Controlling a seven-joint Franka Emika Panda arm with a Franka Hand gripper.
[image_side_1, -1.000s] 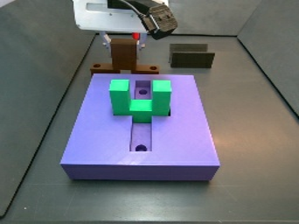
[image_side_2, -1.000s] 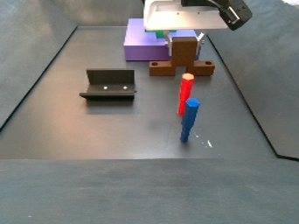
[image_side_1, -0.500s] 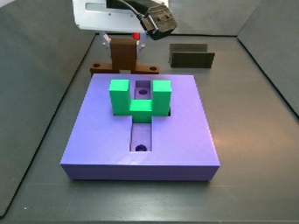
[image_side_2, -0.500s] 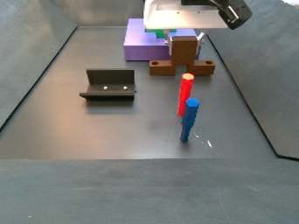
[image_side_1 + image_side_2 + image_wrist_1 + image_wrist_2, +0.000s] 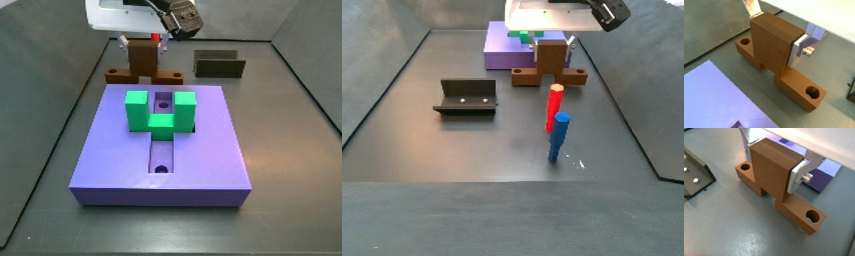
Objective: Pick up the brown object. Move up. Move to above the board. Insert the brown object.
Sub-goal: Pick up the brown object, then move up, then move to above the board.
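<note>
My gripper (image 5: 143, 42) is shut on the thick middle block of the brown object (image 5: 143, 64), a wood-coloured T-shaped piece with a round hole near each end of its bar. In both wrist views the silver fingers (image 5: 799, 48) (image 5: 797, 174) press flat on the block's two sides, with the gripper (image 5: 776, 35) (image 5: 771, 165) centred on the brown object (image 5: 774, 45) (image 5: 771, 175). The bar hangs level just over the floor, right behind the far edge of the lavender board (image 5: 201, 150) (image 5: 502, 55). A green U-shaped block (image 5: 162, 112) stands over the board's central slot.
The dark fixture (image 5: 219, 65) (image 5: 466, 97) (image 5: 694, 175) stands on the floor off to one side of the brown object. A red peg (image 5: 555, 105) and a blue peg (image 5: 560, 137) stand upright near it. Grey walls enclose the floor.
The gripper has risen slightly with the brown object in it; the bar sits a little higher than before. Nothing else has moved.
</note>
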